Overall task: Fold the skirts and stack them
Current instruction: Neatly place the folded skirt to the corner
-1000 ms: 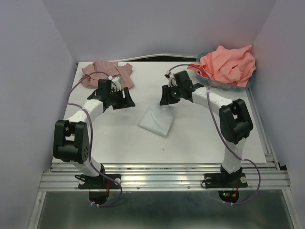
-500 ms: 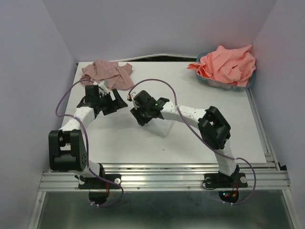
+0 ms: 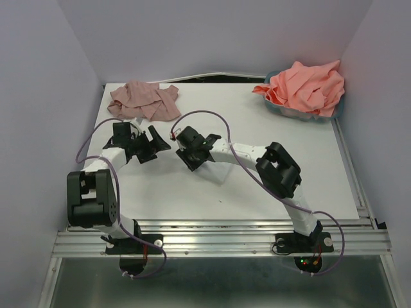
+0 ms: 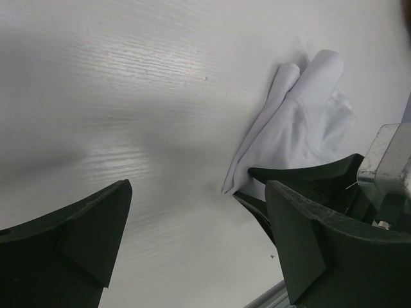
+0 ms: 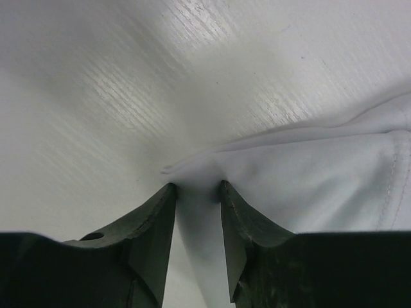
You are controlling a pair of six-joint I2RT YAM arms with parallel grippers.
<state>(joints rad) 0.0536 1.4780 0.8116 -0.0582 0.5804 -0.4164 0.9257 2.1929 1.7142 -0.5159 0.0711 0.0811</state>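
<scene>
The right arm's fingers [image 5: 196, 192] are closing around a corner of the white skirt [image 5: 308, 186], which lies mid-desk [image 3: 289, 173]. The left arm's fingers [image 4: 199, 250] are spread wide — holding nothing. The pink skirt [image 3: 144, 99] lies far back — the coral cloth [image 3: 308, 86] heaped back right.

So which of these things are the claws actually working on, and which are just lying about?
Part of the job:
- white skirt, its corner between the right claw's fingers

Just there:
- mauve-pink skirt, crumpled at the back left
- coral cloth, heaped in the basket
- teal basket
- table
- left claw, open, holding nothing
</scene>
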